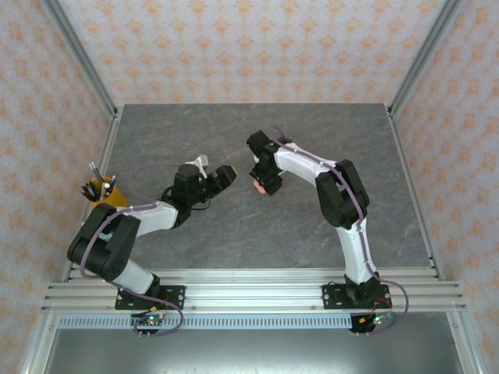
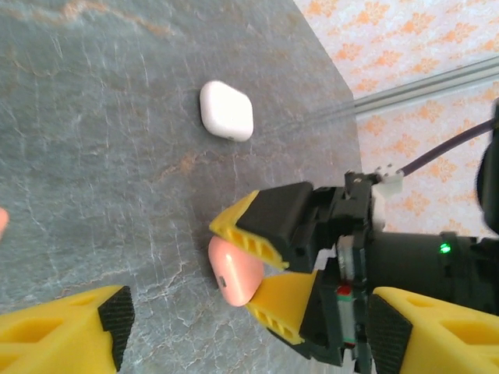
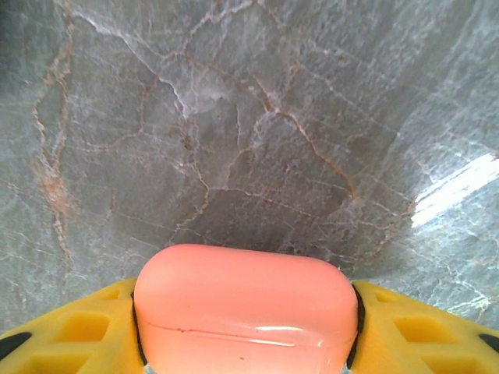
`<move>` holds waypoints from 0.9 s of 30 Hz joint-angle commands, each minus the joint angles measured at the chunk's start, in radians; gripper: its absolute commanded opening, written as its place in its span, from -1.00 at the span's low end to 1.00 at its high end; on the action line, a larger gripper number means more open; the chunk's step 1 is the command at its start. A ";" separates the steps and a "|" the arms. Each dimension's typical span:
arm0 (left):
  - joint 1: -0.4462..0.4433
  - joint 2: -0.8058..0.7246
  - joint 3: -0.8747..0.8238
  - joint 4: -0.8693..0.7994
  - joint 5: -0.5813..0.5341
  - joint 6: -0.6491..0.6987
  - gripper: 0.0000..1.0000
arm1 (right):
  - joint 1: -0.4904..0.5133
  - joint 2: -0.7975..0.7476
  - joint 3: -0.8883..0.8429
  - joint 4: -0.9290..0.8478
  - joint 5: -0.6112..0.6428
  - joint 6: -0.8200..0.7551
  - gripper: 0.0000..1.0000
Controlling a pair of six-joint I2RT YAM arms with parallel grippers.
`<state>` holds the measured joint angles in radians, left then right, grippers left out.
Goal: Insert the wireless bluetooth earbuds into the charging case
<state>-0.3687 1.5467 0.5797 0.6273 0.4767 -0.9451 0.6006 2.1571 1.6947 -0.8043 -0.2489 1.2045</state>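
A salmon pink charging case (image 3: 245, 308) sits closed between the yellow fingers (image 3: 62, 327) of my right gripper (image 3: 245, 331), which is shut on it just above the grey stone tabletop. In the top view the right gripper (image 1: 263, 185) holds the pink case (image 1: 256, 187) near the table's middle. My left gripper (image 1: 226, 175) faces it from the left, open with nothing between its fingers (image 2: 78, 327). The left wrist view shows the right gripper (image 2: 261, 261) holding the pink case (image 2: 234, 273), and a closed white case (image 2: 226, 111) lying on the table beyond. The earbuds are out of view.
A yellow cup of pens (image 1: 101, 191) stands at the table's left edge. Aluminium frame rails (image 1: 249, 288) run along the near edge, and patterned walls enclose the table. A small pink shape (image 2: 2, 222) is cut off at the left wrist view's edge.
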 commanded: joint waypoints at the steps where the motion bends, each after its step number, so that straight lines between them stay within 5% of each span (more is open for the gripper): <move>1: -0.018 0.064 -0.012 0.160 0.049 -0.021 0.52 | -0.012 -0.053 0.002 0.011 -0.003 0.022 -0.15; 27: -0.109 0.397 0.137 0.328 0.112 0.021 0.16 | -0.025 -0.068 0.013 0.027 -0.034 0.031 -0.15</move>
<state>-0.4725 1.9232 0.7002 0.8955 0.5922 -0.9417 0.5816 2.1380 1.6951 -0.7692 -0.2901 1.2327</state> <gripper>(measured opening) 0.582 0.424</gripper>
